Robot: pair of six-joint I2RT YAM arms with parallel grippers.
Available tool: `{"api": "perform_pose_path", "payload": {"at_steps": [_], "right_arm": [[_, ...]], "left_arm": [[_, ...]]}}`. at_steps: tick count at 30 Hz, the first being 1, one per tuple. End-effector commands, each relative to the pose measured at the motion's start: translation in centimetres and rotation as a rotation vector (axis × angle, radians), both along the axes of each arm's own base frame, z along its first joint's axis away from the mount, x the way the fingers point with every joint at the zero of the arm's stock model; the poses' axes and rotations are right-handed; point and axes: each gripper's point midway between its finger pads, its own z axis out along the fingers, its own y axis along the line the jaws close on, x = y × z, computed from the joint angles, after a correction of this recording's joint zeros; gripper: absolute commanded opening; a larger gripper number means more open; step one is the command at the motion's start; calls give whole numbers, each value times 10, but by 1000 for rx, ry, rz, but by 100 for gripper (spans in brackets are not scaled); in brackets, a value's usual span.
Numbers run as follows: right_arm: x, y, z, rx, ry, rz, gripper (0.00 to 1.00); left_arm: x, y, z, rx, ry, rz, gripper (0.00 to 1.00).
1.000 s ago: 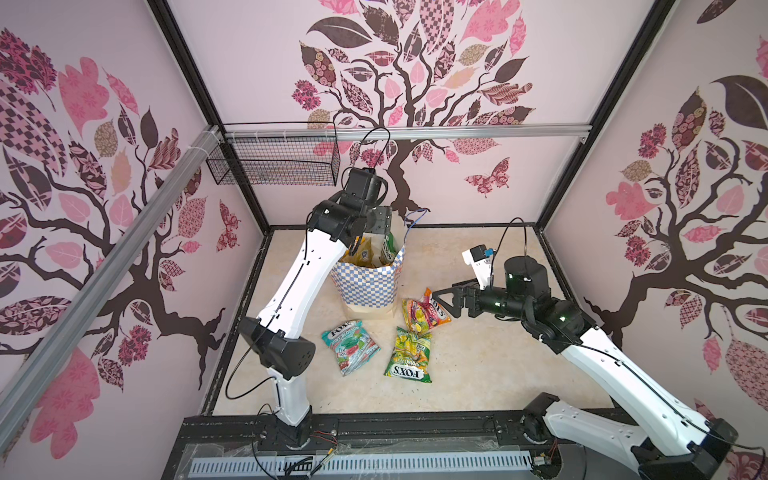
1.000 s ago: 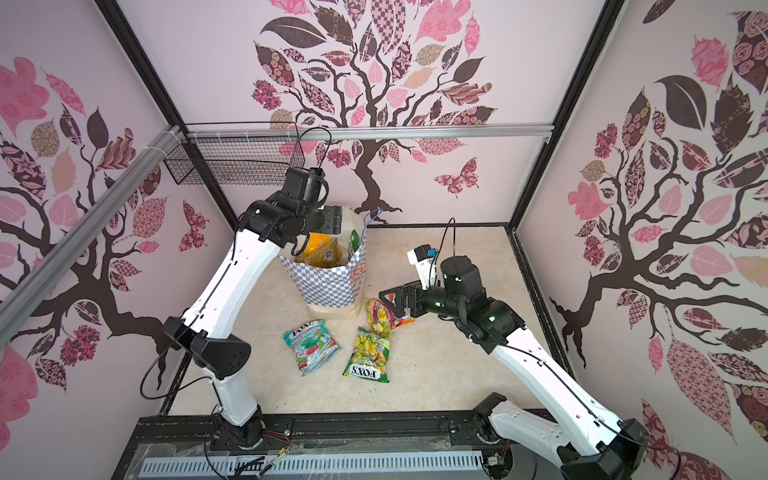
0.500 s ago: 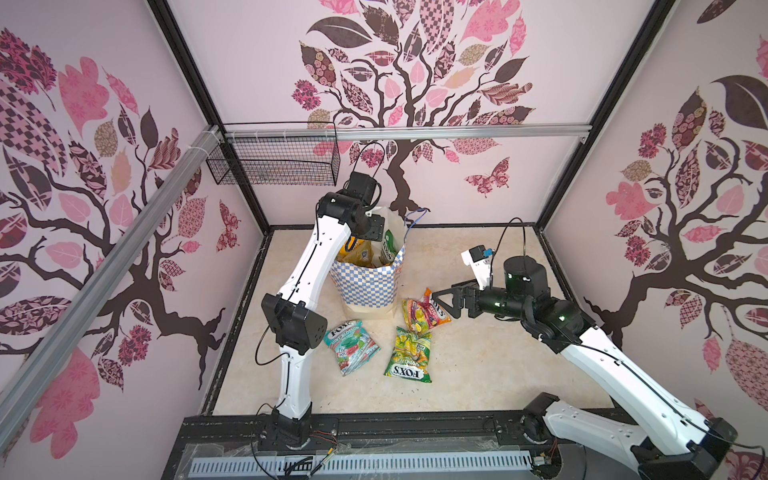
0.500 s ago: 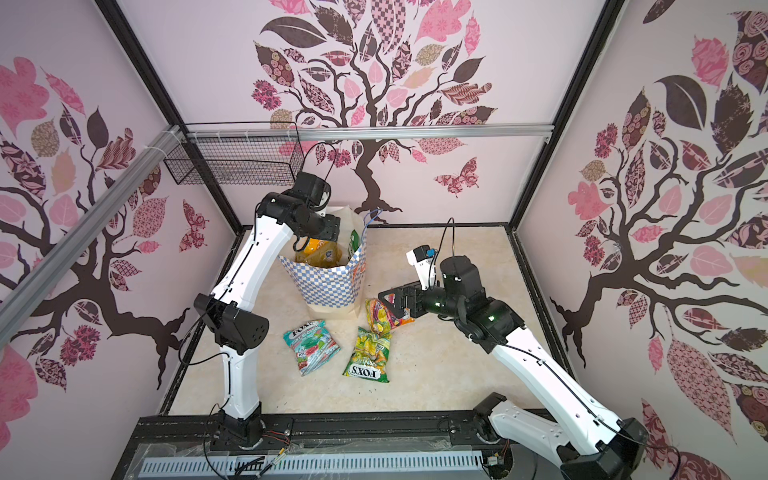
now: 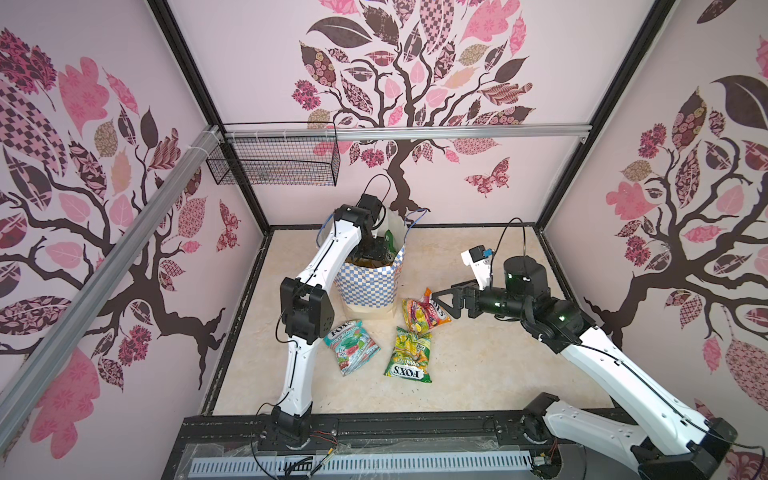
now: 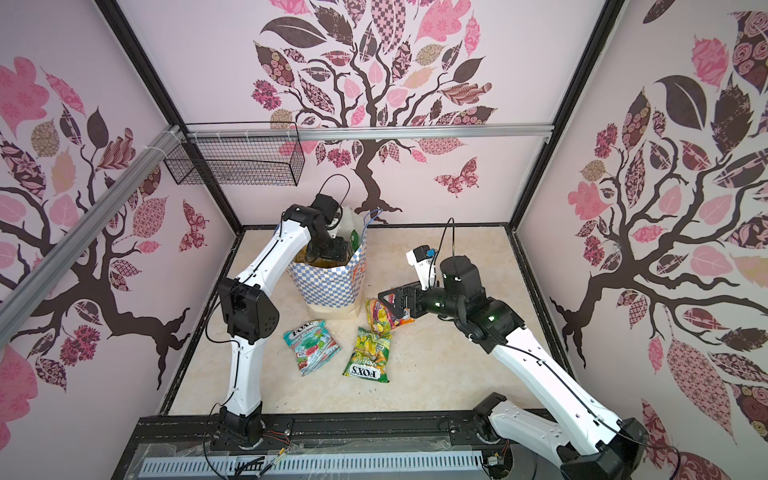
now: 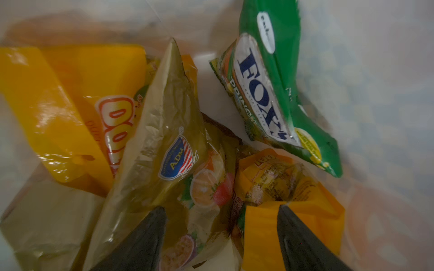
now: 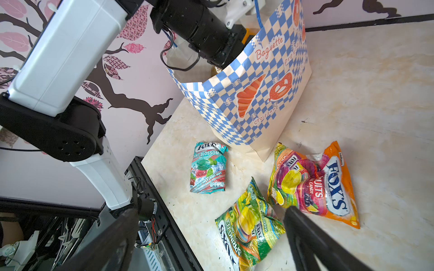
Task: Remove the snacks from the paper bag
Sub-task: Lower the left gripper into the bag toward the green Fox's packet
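Left wrist view: the left gripper (image 7: 222, 207) is inside the paper bag (image 5: 368, 286), jaws apart, nothing clamped. Contact with the contents cannot be confirmed. Below it lie a gold-brown packet (image 7: 164, 131), a green FOX'S packet (image 7: 270, 93), a yellow packet (image 7: 70, 105) and an orange packet (image 7: 293, 223). In both top views the bag stands upright on the table (image 5: 478, 374). A teal packet (image 5: 351, 347), a green-yellow packet (image 5: 409, 351) and an orange-pink packet (image 5: 424, 311) lie just in front of it. The right gripper (image 5: 442, 303) hovers beside the orange-pink packet, jaws wide apart, empty.

"Baguette", "Croissant" on paper bag (image 8: 281, 70), "FOX'S MINT BLOSSOM" on teal packet (image 8: 207, 167), "ADM" on gold packet (image 7: 164, 131)
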Motion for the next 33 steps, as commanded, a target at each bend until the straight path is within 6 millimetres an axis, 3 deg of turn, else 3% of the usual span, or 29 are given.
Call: {"api": "perform_pose_path", "payload": {"at_steps": [1, 14, 18, 21, 25, 27, 32, 33], "right_arm": [[-2, 1, 13, 17, -13, 8, 99], [-2, 3, 10, 18, 0, 17, 100], [-2, 3, 10, 16, -2, 18, 99], [-1, 4, 9, 17, 2, 17, 99], [-2, 4, 9, 15, 5, 21, 100], [-1, 4, 9, 15, 5, 20, 100], [-2, 4, 11, 20, 2, 20, 100], [-1, 4, 10, 19, 4, 17, 100]], "left_arm": [[0, 2, -14, 11, 19, -14, 78], [-1, 13, -81, 95, 92, 8, 80], [-5, 12, -98, 95, 125, 15, 77], [-9, 11, -106, 87, 150, 20, 68], [-10, 11, -105, 85, 150, 20, 48], [-9, 11, -99, 80, 138, 20, 38], [-8, 8, -80, 55, 97, 7, 1], [-7, 7, -76, 47, 86, 5, 0]]}}
